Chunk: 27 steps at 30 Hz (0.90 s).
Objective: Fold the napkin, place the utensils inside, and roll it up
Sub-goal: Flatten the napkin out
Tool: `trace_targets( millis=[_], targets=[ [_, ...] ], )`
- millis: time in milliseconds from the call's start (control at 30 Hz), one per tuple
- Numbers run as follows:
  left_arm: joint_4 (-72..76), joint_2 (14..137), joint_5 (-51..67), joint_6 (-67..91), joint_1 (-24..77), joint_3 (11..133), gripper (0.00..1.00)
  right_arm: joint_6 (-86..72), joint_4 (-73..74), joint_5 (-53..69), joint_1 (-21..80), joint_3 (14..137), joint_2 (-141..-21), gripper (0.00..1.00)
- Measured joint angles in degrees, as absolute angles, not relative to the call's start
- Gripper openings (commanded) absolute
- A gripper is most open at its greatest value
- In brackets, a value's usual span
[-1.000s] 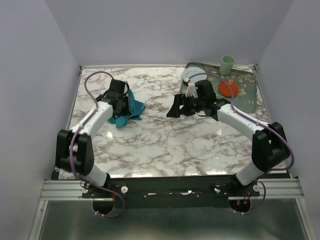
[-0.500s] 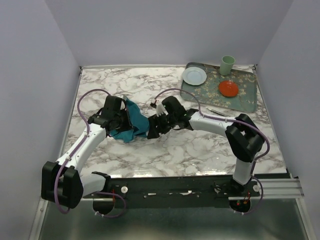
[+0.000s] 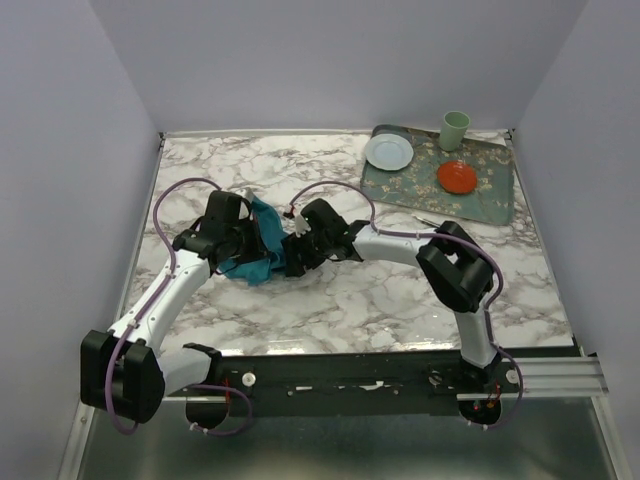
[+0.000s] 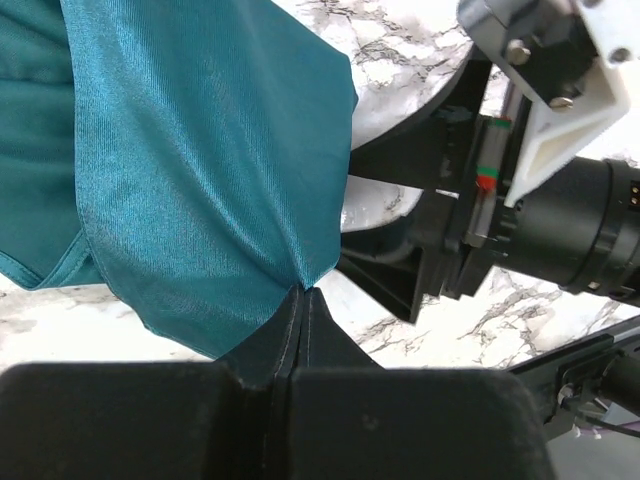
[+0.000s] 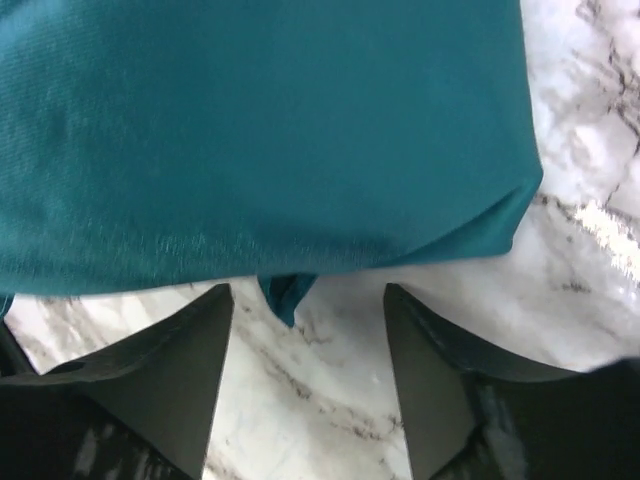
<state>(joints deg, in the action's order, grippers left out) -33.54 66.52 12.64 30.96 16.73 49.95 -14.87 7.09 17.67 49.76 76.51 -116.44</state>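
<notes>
The teal napkin lies bunched on the marble table at centre left. My left gripper is shut on a pinched fold of the napkin, and its tips meet on the cloth. My right gripper stands open at the napkin's right edge. In the right wrist view the napkin fills the top, and a small corner hangs just ahead of the gap between the open fingers, with marble below. A slim utensil lies by the tray, partly hidden by my right arm.
A patterned tray at the back right holds a white plate, a red plate and a green cup. The right arm's elbow is over the table's right side.
My right arm has swept left from beside the tray to the napkin's right edge, with its jaws somewhat narrower. The left gripper drew the napkin slightly nearer and stayed shut on it.
</notes>
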Motion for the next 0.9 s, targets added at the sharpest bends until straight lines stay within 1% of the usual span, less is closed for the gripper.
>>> trace_targets(
  millis=[67, 167, 200, 233, 267, 300, 333, 367, 467, 600, 667, 767, 900],
  targets=[
    [-33.54, 66.52, 12.75, 30.94, 16.67, 49.98, 0.0, -14.22, 7.07, 17.08, 49.8, 77.62, -117.49, 0.6],
    [-33.58, 66.43, 12.78, 30.94, 16.38, 50.02, 0.0, -13.43, 6.39, 17.02, 50.11, 78.46, -118.43, 0.6],
    [-33.58, 66.39, 12.84, 30.94, 16.05, 50.09, 0.0, -13.3, 6.31, 16.99, 50.3, 78.43, -118.43, 0.56],
    [-33.61, 66.37, 12.93, 30.94, 15.84, 50.13, 0.0, -13.21, 6.07, 16.99, 50.76, 78.41, -118.45, 0.49],
    [-33.61, 66.32, 12.95, 30.92, 15.4, 50.3, 0.0, -13.19, 5.82, 16.99, 51.13, 78.37, -118.45, 0.39],
    [-33.65, 66.3, 12.95, 30.92, 15.07, 50.5, 0.0, -13.21, 5.63, 16.99, 51.81, 78.35, -118.45, 0.16],
    [-33.76, 66.3, 12.95, 30.87, 14.61, 50.96, 0.0, -13.32, 5.28, 17.02, 52.62, 78.35, -118.52, 0.06],
    [-33.76, 66.3, 12.95, 30.83, 14.26, 51.42, 0.0, -13.58, 5.06, 17.02, 53.1, 78.35, -118.61, 0.01],
    [-34.17, 66.3, 12.93, 30.48, 12.88, 53.25, 0.0, -13.85, 5.3, 15.11, 54.15, 78.37, -118.63, 0.01],
    [-35.05, 66.22, 11.92, 30.0, 9.58, 58.48, 0.0, -12.32, 10.57, 7.7, 54.28, 79.15, -117.05, 0.01],
    [-34.87, 66.24, 10.57, 29.56, 7.55, 62.57, 0.0, -9.76, 15.2, 2.31, 53.87, 80.14, -113.69, 0.01],
    [-34.57, 68.38, 7.31, 28.27, 4.91, 73.78, 0.0, -5.5, 21.12, -3.79, 52.77, 84.47, -108.25, 0.01],
    [-33.45, 73.73, 5.91, 27.03, 1.19, 89.93, 0.0, 0.16, 25.32, -10.13, 48.4, 98.0, -101.32, 0.0]
  ],
)
